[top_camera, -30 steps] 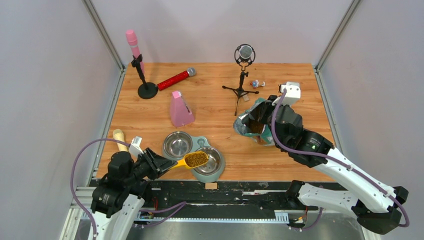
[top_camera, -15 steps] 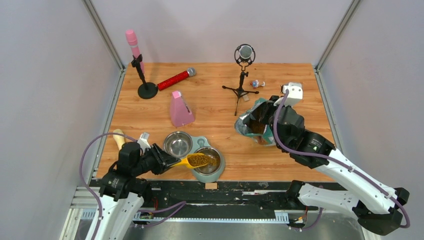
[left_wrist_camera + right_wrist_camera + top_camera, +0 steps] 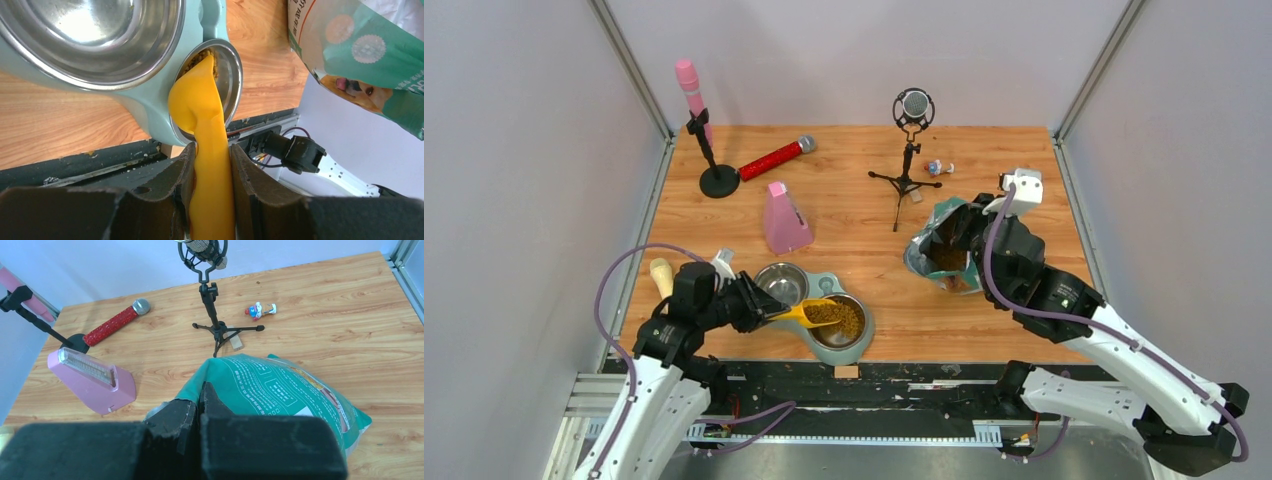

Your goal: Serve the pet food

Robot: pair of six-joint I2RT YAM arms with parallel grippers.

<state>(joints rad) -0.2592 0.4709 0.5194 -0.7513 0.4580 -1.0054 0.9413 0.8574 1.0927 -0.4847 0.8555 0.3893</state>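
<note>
My left gripper (image 3: pixel 209 150) is shut on the handle of a yellow scoop (image 3: pixel 200 100). The scoop (image 3: pixel 809 313) is tipped over the right steel bowl (image 3: pixel 860 335) of a teal double feeder (image 3: pixel 824 283). Brown pet food (image 3: pixel 836 316) lies at the scoop's mouth and in that bowl; in the left wrist view the pet food (image 3: pixel 202 55) shows past the scoop's tip. The left bowl (image 3: pixel 781 285) holds nothing. At the right, my right gripper (image 3: pixel 198 400) is shut on the rim of the teal dog-food bag (image 3: pixel 280 390), holding the bag (image 3: pixel 939 255) upright and open.
A pink metronome (image 3: pixel 784 218) stands behind the feeder. Further back are a pink microphone on a stand (image 3: pixel 694 110), a red microphone (image 3: pixel 774 157) lying flat, a black tripod microphone (image 3: pixel 911 130) and a small figurine (image 3: pixel 939 167). A beige roll (image 3: pixel 661 275) lies at the left edge.
My left arm has swung forward and tipped the heaped scoop, so kibble has gone into the right bowl. The right arm and the bag have shifted slightly right.
</note>
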